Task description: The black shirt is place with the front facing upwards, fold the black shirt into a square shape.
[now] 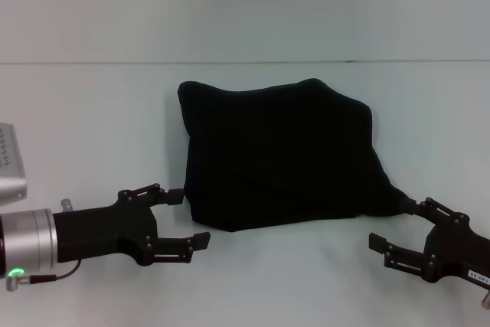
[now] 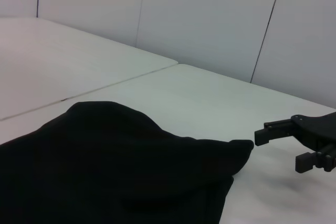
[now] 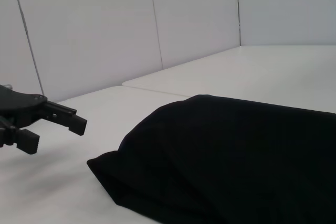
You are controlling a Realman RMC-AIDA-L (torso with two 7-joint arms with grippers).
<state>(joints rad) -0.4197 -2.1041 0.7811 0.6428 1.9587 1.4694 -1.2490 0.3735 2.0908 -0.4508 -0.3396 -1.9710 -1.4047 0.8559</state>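
Your left pincer sits low at the near left of the table, its arm reaching in from the left edge almost level with the surface. Its two black fingers are spread: the far fingertip lies just beside the shirt's near left corner, the near fingertip ends just short of the front edge. Nothing is held between them.

Your right pincer mirrors it at the near right, the arm coming in from the lower right corner. Its fingers are also spread. The far finger reaches the shirt's drawn-out near right corner; whether it touches the cloth cannot be told. The near finger stands clear over bare table.

The shirt lies at the middle of the table, between the two pincers. You see a folded, roughly four-sided bundle of plain matte black cloth, soft and slightly puffed. The far edge is bumpy and rounded at the corners, the near edge runs nearly straight, and the near right corner tapers to a point. No lettering shows on the upper face.

From the left wrist, the shirt shows a rounded hump and a pointed corner next to the right pincer. From the right wrist, the shirt shows layered folds at its near edge, with the left pincer apart from it.

The table is smooth, pale and matte, with a thin seam across it beyond the shirt.
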